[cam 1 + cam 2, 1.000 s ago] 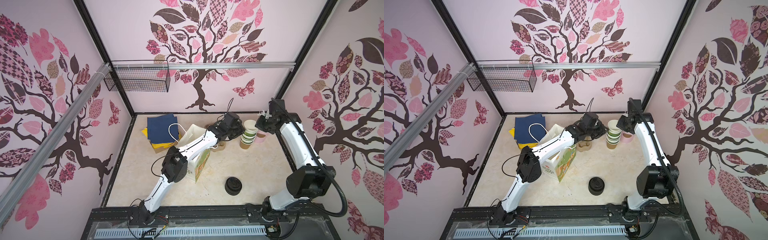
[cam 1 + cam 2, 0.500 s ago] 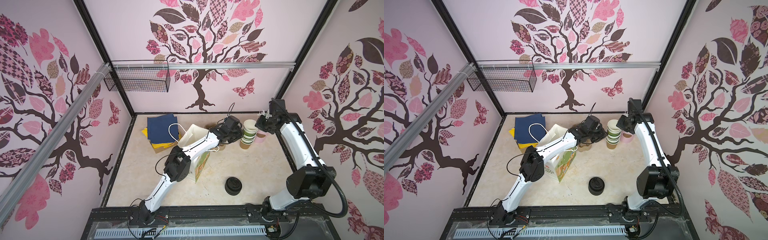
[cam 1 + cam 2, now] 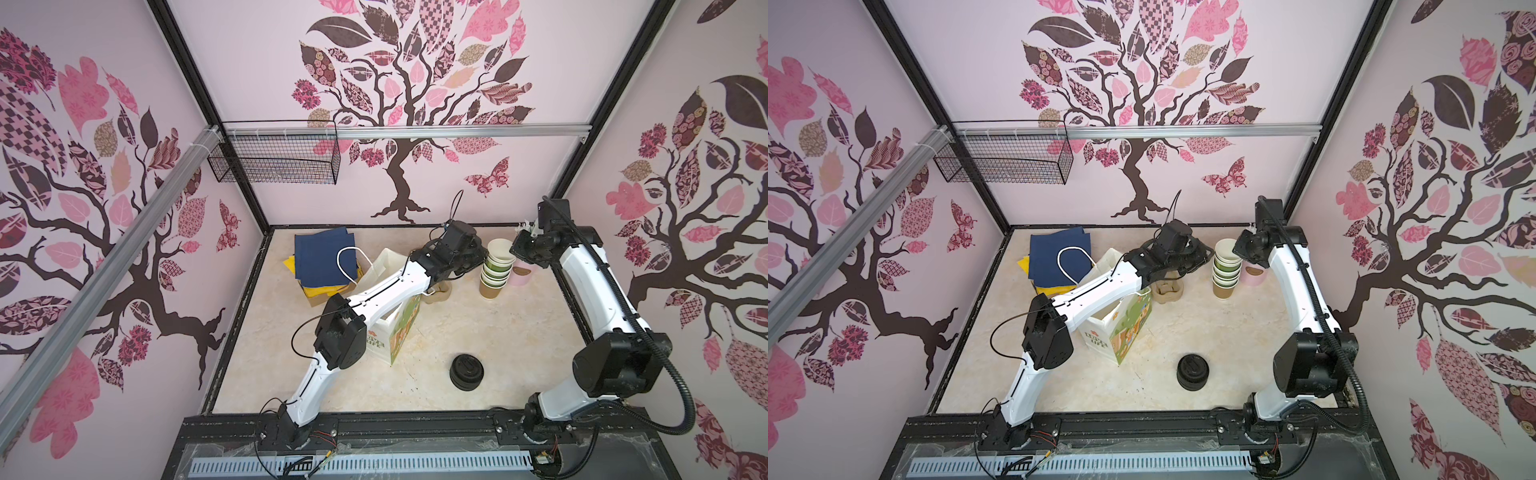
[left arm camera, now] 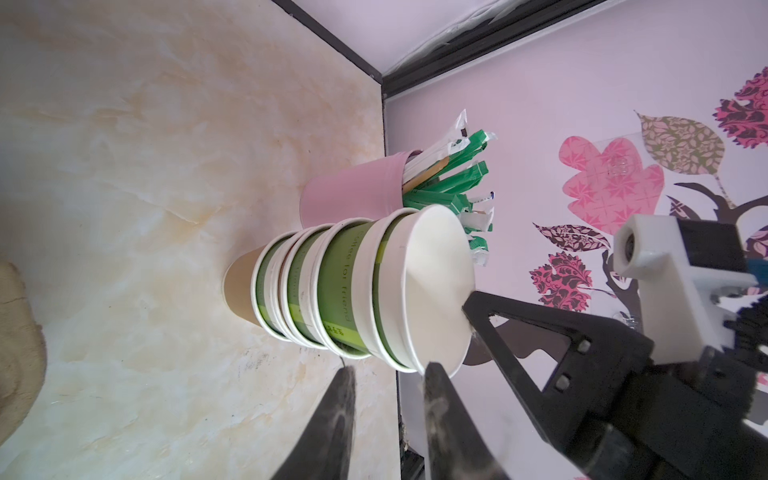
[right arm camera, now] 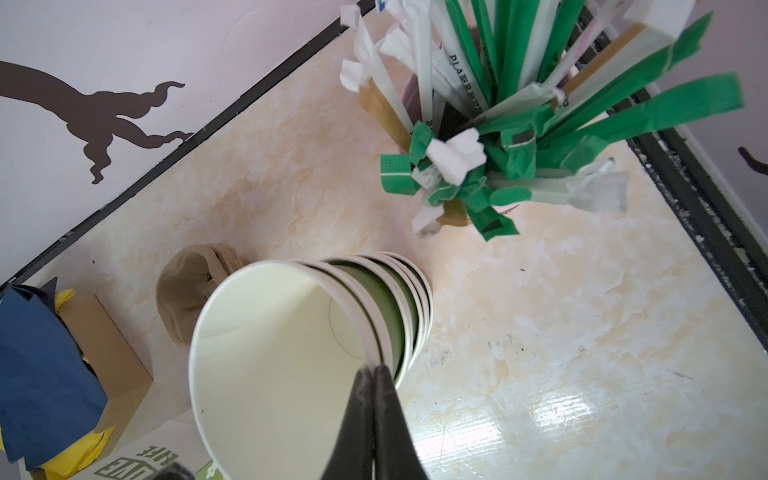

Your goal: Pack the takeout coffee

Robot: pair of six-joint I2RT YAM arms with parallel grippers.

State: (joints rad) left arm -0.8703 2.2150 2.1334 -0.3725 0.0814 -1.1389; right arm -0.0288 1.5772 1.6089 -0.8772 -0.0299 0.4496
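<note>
Here, right hand [image 5: 371, 366] pinches the top cup [image 5: 270, 353] by its rim; left hand [image 4: 390, 365] fingers stand apart, beside the stack [image 4: 311, 286].

White arm links [image 3: 386, 291], black joint housings [image 3: 615, 365], ribbed black cable conduit [image 3: 680, 386]

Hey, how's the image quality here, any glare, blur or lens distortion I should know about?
Right wrist view: glare on the tabletop, and the right gripper pinching the top cup is blurred. Left wrist view: the open left gripper is blurred. Both top views: sharp, with frame posts splayed by the wide angle.
</note>
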